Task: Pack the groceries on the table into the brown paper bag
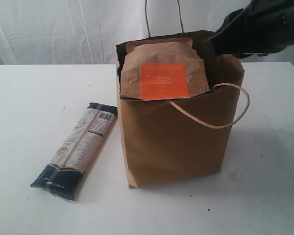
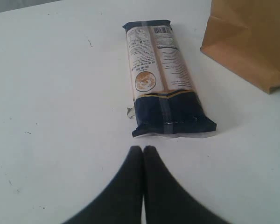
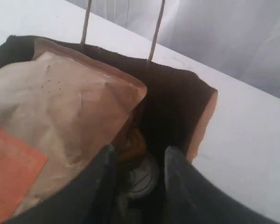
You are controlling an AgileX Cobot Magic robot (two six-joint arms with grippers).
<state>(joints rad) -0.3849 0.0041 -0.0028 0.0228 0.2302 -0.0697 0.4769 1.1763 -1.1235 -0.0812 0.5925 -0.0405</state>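
The brown paper bag (image 1: 176,147) stands upright on the white table (image 1: 29,98). The orange-labelled pouch (image 1: 161,73) sticks out of its top. My right gripper (image 3: 141,151) hovers open over the bag's mouth beside the pouch (image 3: 56,107), nothing between its fingers. The silver-topped can (image 3: 142,177) lies deep inside, below the gap. In the exterior view the right gripper (image 1: 210,46) reaches in from the upper right. The pasta packet (image 1: 76,149) lies flat left of the bag. My left gripper (image 2: 143,149) is shut and empty, just short of the packet's (image 2: 161,79) dark-blue end.
The bag's front twine handle (image 1: 220,117) hangs down over its front wall; the rear handle (image 1: 162,19) stands up. A corner of the bag (image 2: 252,42) shows beside the packet in the left wrist view. A white curtain backs the table.
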